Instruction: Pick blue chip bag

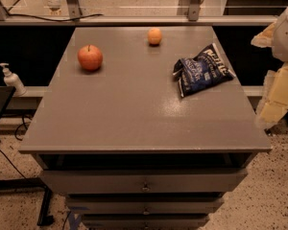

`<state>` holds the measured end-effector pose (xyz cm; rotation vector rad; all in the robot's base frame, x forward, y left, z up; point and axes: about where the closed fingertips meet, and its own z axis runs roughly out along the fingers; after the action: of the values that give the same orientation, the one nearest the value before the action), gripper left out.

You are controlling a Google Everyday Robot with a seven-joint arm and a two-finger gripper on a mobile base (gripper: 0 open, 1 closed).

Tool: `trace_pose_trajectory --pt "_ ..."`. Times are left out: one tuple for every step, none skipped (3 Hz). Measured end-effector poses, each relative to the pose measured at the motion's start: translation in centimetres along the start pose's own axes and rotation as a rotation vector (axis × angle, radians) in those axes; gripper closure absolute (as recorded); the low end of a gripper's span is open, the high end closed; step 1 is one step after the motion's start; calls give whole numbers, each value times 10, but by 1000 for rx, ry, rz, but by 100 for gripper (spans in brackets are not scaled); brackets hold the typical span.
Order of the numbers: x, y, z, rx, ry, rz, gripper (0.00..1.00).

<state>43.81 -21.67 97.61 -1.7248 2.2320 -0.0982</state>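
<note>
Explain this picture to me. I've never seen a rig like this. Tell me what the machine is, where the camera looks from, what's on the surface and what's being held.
This is a single picture from a mobile robot with one arm. Where the camera is mounted is not recorded. It looks down and forward at a grey cabinet with drawers at the front.

The pale, blurred shape at the right edge is the robot's arm and its gripper. The gripper is beside the cabinet's right edge, to the right of the bag and not touching it.

Three things lie on the top, well apart. An apple is at the back left, an orange is at the back, and the crinkled blue chip bag is on the right. The bag is what the robot should pick, and it is not yet held.

A pump bottle stands off to the left.
</note>
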Motion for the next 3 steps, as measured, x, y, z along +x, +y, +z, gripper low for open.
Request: trace_pose_trajectory --pt "0 0 0 0 0 0 0" --pt "-1 -6 4 16 -18 -13 0" --pt "-7 -26 24 32 -89 -44 0"
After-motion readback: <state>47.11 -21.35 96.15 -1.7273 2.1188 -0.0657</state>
